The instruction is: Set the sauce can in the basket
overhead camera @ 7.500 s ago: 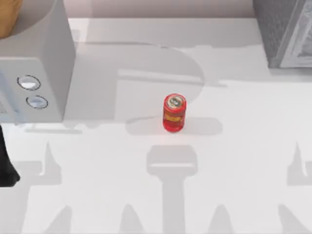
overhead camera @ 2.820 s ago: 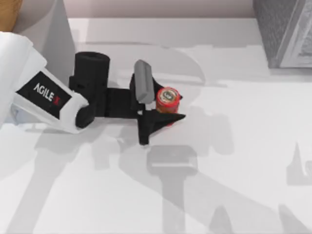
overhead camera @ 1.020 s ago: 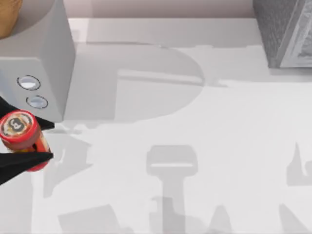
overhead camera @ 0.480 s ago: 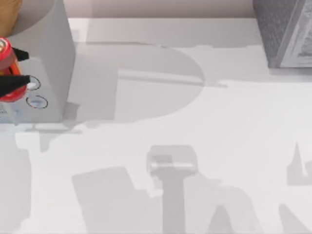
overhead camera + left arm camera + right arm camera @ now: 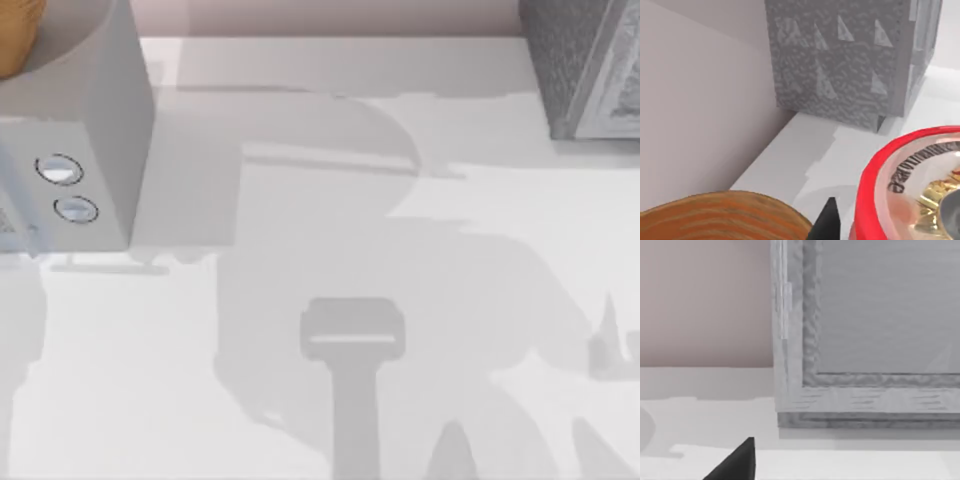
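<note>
The sauce can [image 5: 912, 190] is close up in the left wrist view, a red rim around a shiny round top. My left gripper [image 5: 890, 235] is shut on it, with one black fingertip [image 5: 828, 220] against its side. The can hangs beside and above the basket [image 5: 725, 215], whose orange striped rim curves just below it. In the top view, a corner of the basket [image 5: 15, 40] shows at the far left back. My right gripper [image 5: 737, 464] sits low, facing a grey box.
A grey appliance [image 5: 100, 120] with two round knobs stands at the table's left back, under the basket. A grey textured box [image 5: 590, 60] stands at the right back, also seen as the box [image 5: 850, 55] from the left wrist. Arm shadows lie across the white tabletop [image 5: 350, 250].
My left gripper has carried the sauce can from the table's middle to the left, then back towards the basket, and out of the top view's left edge.
</note>
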Robot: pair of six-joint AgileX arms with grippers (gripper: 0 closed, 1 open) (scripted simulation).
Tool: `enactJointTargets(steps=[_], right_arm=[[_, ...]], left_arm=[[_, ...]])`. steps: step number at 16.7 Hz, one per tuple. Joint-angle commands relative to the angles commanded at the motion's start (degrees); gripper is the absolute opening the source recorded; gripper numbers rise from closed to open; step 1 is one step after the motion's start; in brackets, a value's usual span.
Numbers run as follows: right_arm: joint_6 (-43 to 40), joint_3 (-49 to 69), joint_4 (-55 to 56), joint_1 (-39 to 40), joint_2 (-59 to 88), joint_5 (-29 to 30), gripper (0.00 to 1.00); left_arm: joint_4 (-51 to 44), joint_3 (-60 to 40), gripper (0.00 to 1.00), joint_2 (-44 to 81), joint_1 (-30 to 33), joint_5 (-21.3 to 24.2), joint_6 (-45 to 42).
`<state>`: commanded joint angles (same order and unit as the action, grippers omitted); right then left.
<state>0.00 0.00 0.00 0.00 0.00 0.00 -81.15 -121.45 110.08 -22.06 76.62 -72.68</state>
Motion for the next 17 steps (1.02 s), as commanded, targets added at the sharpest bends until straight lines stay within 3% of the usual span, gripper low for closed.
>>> enactJointTargets(steps=[4, 8, 11, 17], right_arm=[[0.0, 0.0, 0.0, 0.0, 0.0, 0.0, 1.0], [0.0, 0.0, 0.0, 0.0, 0.0, 0.0, 1.0], [0.0, 0.0, 0.0, 0.0, 0.0, 0.0, 1.0], [0.0, 0.0, 0.0, 0.0, 0.0, 0.0, 1.0]], left_arm=[[2.02, -23.11, 0.0, 10.37, -3.28, -1.56, 14.35], [3.93, -38.76, 0.0, 18.17, -5.87, -3.23, 25.85], [4.79, -44.22, 0.0, 21.33, -6.97, -4.05, 30.62], [4.89, -44.59, 0.0, 21.65, -6.79, -4.11, 31.05]])
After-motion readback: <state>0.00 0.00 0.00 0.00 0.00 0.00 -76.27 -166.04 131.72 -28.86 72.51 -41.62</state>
